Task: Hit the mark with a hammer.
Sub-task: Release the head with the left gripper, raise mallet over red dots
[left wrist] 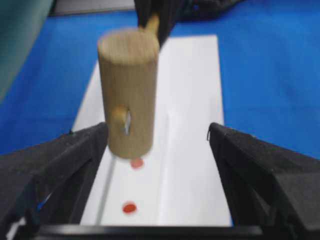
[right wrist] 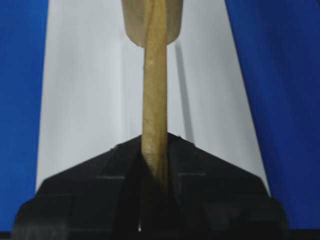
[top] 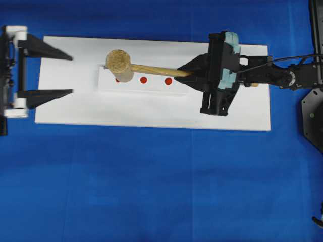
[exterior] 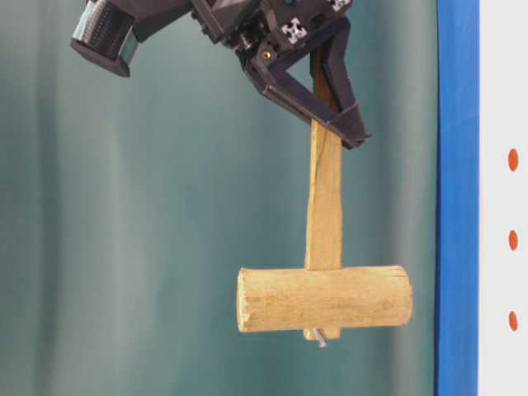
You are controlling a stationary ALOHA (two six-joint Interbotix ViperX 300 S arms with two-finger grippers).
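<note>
- The hammer (top: 132, 67) is held above the white board (top: 75, 108), its thick cylindrical head (top: 119, 65) over the leftmost of the three red marks in the overhead view.
- That leftmost mark (top: 117, 79) is mostly hidden under the head; the middle mark (top: 144, 79) and the right mark (top: 168, 80) lie clear beside the handle.
- The marks sit in a row on a raised white strip (top: 146, 83) in the middle of the board.
- The right end effector (top: 184, 73) is clamped tight on the hammer's thin squared handle (right wrist: 155, 100), gripping it well back from the head.
- In the table-level view the head (exterior: 324, 299) is clear of the board, not touching it.
- The left end effector (top: 69, 74) stands wide apart and holds nothing; its two dark fingers (left wrist: 55, 165) flank the head in the left wrist view, without contact.
- It sits at the board's left end, just beside the head.
- The board lies on the blue worktop (top: 151, 186).
</note>
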